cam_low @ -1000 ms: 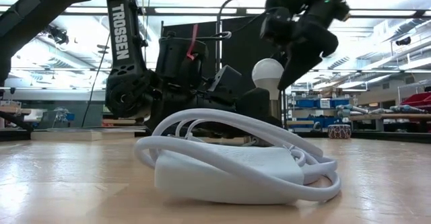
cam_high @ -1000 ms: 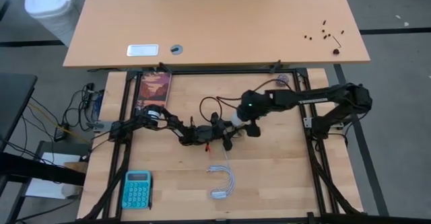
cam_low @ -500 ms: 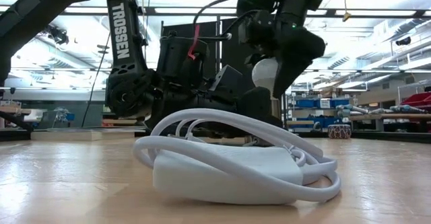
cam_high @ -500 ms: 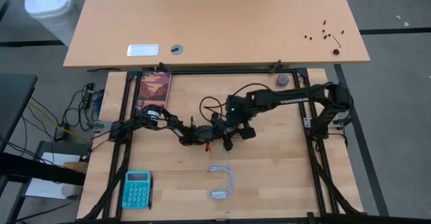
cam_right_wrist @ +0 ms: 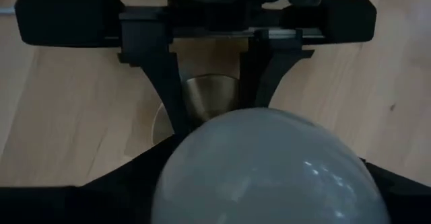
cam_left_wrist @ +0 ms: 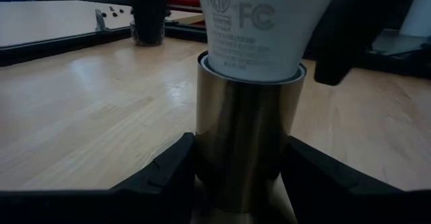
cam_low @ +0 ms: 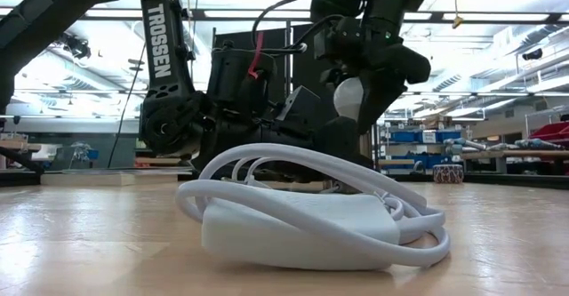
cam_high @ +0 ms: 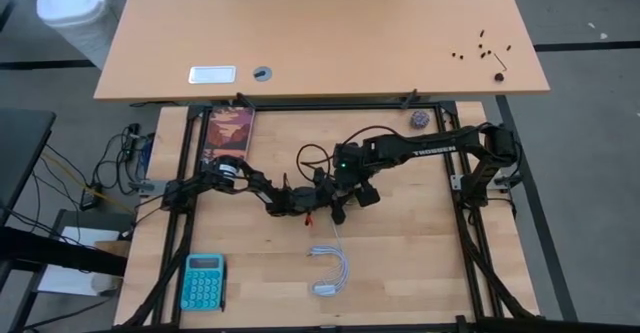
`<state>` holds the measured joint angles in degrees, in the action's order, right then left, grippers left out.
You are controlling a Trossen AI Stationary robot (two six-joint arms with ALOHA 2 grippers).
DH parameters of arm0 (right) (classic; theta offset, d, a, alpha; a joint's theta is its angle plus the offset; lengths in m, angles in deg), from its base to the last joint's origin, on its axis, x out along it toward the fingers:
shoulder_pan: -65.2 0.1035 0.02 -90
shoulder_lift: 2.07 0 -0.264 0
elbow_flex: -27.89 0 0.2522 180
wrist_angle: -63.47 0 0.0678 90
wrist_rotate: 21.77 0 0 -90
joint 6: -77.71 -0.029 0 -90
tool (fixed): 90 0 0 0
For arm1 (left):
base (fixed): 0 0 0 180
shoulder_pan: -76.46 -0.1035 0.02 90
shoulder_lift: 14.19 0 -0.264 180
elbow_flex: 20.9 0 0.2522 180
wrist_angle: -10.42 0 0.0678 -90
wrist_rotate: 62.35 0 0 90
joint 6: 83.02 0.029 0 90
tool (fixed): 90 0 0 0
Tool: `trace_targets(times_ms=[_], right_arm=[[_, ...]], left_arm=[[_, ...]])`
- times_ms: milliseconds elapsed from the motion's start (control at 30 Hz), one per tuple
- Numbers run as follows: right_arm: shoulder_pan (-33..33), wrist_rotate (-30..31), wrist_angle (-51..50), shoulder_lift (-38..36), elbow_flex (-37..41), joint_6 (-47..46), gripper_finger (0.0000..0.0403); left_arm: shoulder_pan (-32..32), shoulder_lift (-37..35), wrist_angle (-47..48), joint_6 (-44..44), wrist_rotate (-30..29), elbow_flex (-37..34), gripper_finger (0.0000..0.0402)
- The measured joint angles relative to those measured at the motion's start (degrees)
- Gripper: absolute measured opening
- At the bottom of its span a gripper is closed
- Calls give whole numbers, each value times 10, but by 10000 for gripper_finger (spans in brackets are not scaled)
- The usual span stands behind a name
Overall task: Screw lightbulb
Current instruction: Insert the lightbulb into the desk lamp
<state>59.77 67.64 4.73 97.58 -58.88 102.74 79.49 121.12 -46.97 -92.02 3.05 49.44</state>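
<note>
Lightbulb [cam_low: 348, 98] upright in brass socket [cam_left_wrist: 246, 143] mid-table, left gripper [cam_left_wrist: 236, 167] clamping socket, right gripper [cam_low: 360, 109] straddling bulb, grip unclear, coiled white cable [cam_low: 311, 212] nearer front edge.

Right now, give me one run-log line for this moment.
left gripper: jaws clamp brass socket | right gripper: jaws around bulb | bulb seated upright in socket

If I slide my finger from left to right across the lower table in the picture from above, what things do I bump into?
Teal calculator → left pincer, gripping the brass socket → white cable bundle → right pincer at the lightbulb → small purplish ball.
</note>
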Motion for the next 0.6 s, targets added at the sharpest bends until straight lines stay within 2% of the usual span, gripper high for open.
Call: trace_targets(times_ms=[267,600], right_arm=[[1,28,-28,2,-14,-71,250],[-2,38,-50,4,-27,-265,275]], left_arm=[[0,0,0,-4,-5,0,198],[0,0,-1,-15,-13,2,198]])
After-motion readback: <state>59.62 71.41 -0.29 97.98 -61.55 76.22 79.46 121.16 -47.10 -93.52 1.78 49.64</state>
